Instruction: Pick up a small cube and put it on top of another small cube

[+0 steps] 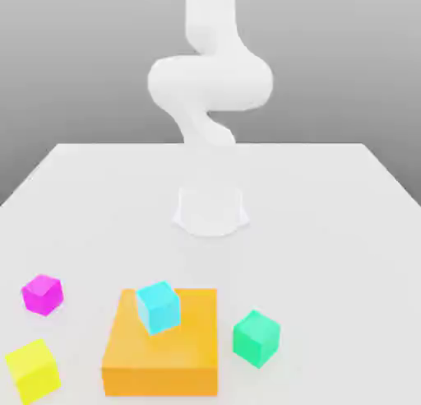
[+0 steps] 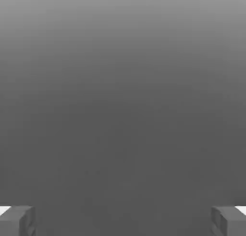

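On the white table [image 1: 99, 197], going from the exterior view's left to its right, the first thing is the small magenta-pink cube [image 1: 42, 294], sitting flat on the surface near the left edge. Just in front of it, closer to the camera and a little further left, lies the yellow cube [image 1: 34, 369], apart from the pink one with bare table between them. Next comes a broad, flat orange block [image 1: 161, 346], much larger than the cubes. The cyan cube [image 1: 158, 306] rests on top of this block, toward its rear left part, turned slightly against the block's edges. To the right of the block, near it but not touching, stands a green cube [image 1: 256, 337] on the table.

Behind all of these, in the middle of the table, the white arm [image 1: 210, 82] rises from its round base [image 1: 210, 210] and bends upward out of the picture.

In the hand view the gripper [image 2: 123, 220] shows two grey fingertips [image 2: 17, 220] set wide apart at opposite edges, with nothing between them but plain grey background. The pink cube lies on the table, well apart from the gripper and untouched.
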Tool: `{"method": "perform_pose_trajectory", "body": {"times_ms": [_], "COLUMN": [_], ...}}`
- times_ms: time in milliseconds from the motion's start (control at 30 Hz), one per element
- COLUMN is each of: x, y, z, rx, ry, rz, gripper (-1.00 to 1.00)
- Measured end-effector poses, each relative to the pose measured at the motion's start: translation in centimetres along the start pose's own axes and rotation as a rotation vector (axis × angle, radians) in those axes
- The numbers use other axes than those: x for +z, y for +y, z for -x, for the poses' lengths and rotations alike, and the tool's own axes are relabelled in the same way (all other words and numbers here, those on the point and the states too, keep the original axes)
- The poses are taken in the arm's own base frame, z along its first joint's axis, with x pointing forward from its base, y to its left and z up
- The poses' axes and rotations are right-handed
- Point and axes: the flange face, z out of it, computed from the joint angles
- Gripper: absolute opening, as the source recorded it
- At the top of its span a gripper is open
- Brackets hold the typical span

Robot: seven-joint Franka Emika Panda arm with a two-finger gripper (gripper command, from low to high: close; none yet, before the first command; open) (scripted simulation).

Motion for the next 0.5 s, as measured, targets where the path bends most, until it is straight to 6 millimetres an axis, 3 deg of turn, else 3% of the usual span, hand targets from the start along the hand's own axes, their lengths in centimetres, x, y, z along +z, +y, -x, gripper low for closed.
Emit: {"method": "perform_pose_trajectory", "body": {"times_ms": [133,267,400,500], "x": [8.8,16.2,22.2,25.6], "y": [5.7,12.5,20.3,26.6], "z": [-2.5,-3.4,-2.9,-1.7], "rx": [0.054,0.112,0.174,0.219], "ry": [-0.097,-0.176,-0.24,-0.281], "rz": [0.077,0.159,0.251,0.328], "gripper": [0.0,0.0,0.0,0.0]}}
